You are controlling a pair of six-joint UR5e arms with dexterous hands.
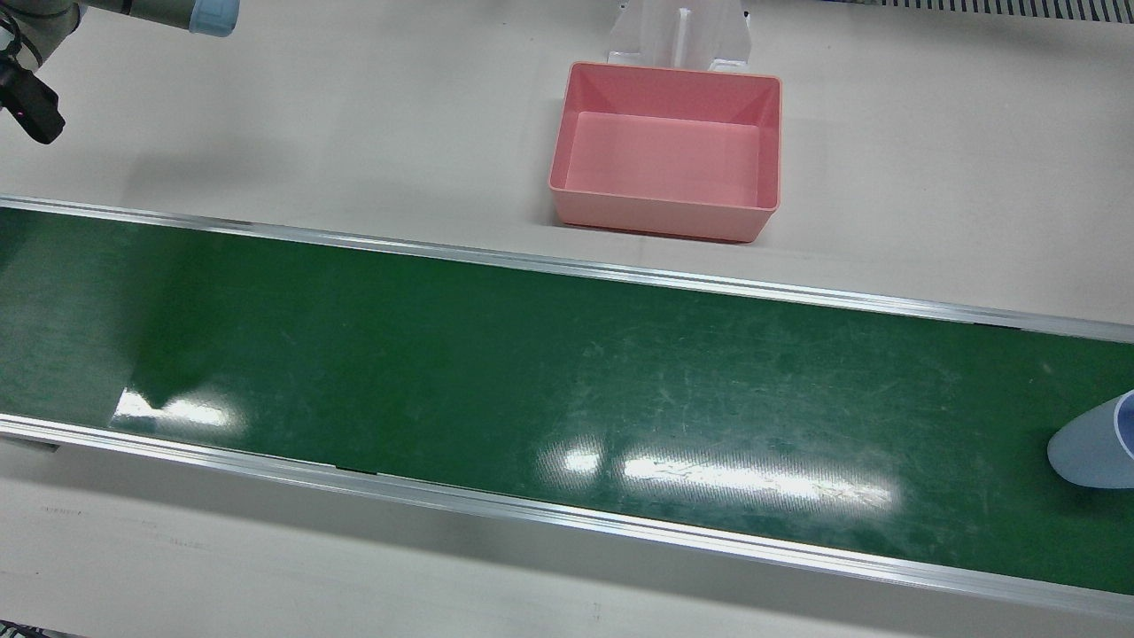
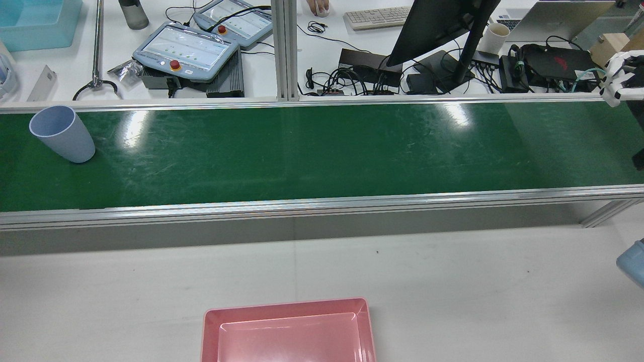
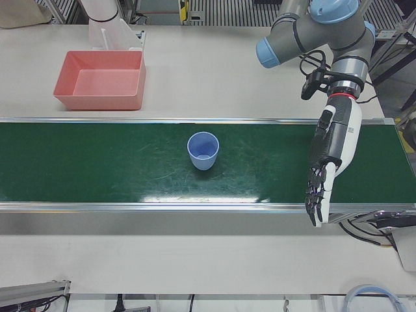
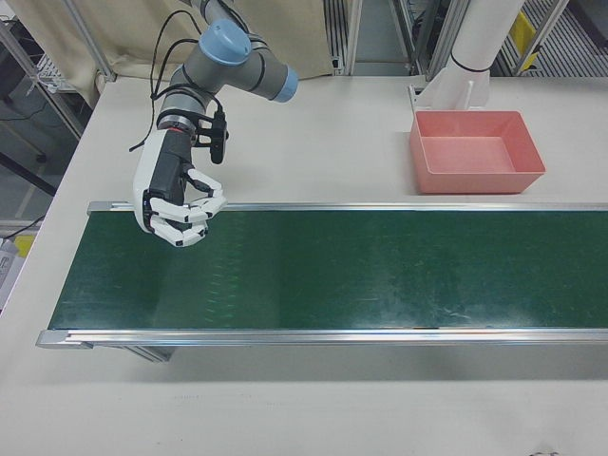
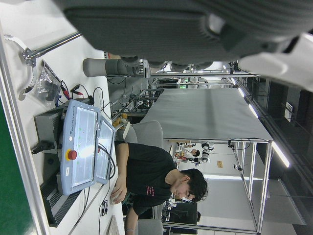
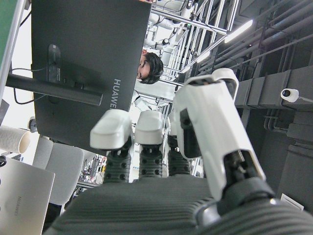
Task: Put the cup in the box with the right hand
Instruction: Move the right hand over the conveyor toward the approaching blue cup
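While the cup [image 3: 203, 150] stands upright mid-frame on the belt [image 3: 97, 169] in the left-front view, the right hand [image 4: 178, 204] hovers at the right-front view's left, fingers [image 4: 195, 215] curled, holding nothing. A late or off-centre grab could topple the cup before it reaches the box [image 4: 475, 150].

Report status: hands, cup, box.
Right robot hand curled, empty, over the belt's far end. Left robot hand open, idle. Pale blue plastic cup upright on green belt, untouched. Pink plastic box empty; nothing in the way.
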